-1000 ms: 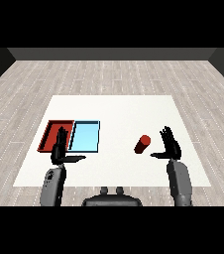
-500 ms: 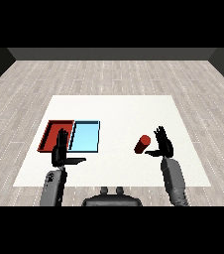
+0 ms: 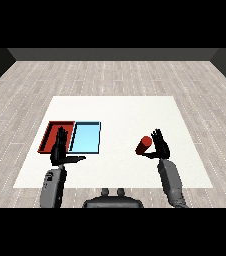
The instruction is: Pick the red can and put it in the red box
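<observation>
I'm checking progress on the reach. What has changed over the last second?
The right hand moved left toward the red can and now stands right beside it, fingers straight, not yet curled round it. The can, left hand, red tray and light blue tray stayed put.

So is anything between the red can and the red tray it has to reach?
Yes: the blue tray lies between the can and the red tray, and the left hand hovers at the red tray's near edge.

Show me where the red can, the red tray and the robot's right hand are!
red can (image 3: 144, 145), head view, on its side wall.
red tray (image 3: 49, 136), head view, on its bare floor.
right hand (image 3: 161, 147), head view, on its palm.
</observation>
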`<state>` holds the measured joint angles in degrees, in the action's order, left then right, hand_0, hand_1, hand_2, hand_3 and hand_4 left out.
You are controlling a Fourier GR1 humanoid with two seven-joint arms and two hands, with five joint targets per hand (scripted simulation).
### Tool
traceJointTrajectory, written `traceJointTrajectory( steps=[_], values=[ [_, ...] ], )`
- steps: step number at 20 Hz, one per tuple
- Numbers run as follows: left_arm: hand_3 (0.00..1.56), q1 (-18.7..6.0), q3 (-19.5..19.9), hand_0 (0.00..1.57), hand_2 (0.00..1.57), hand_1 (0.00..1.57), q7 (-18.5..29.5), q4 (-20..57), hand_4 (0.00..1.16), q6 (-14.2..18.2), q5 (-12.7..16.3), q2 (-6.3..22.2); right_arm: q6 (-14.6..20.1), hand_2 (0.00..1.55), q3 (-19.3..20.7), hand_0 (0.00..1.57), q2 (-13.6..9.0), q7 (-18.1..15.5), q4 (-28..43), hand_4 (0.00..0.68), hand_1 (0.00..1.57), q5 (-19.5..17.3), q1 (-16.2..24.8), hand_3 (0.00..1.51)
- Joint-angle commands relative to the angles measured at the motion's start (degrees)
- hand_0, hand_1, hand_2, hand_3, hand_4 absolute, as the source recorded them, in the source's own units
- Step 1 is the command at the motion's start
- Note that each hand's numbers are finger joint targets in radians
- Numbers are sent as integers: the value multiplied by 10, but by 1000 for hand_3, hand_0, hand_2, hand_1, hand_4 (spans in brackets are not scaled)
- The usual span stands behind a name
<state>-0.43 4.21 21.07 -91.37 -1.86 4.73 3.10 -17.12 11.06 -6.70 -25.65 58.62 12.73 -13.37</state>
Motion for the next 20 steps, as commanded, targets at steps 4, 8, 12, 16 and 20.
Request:
traceJointTrajectory(
  steps=[4, 8, 12, 16, 20],
  values=[
    [0, 41, -17, 0, 0, 0, 40, -5, 0, -14, -7, -13, 13, 0, -1, 0, -6, 1, -48, 0, 0, 3, -41, 0],
    [0, 17, 5, 0, 0, 0, -11, -24, 0, -4, 11, 0, -20, 0, 0, 0, -8, -69, -124, 0, 0, -8, -28, 0],
    [0, -2, -16, 0, 0, 0, 5, 1, 0, 9, -9, -17, 0, 0, -7, 0, -5, -29, -65, 0, 0, 9, -28, 0],
    [0, 4, 0, 0, 0, 0, -7, -15, 0, 5, -2, -3, 28, 0, -17, 0, 5, 28, -40, 0, 0, 14, -51, 0],
    [0, 7, 27, 0, 0, 0, 18, 16, 0, -24, 23, 14, 38, 0, -21, 0, 16, -33, -90, 0, 0, -6, -58, 0]
  ],
)
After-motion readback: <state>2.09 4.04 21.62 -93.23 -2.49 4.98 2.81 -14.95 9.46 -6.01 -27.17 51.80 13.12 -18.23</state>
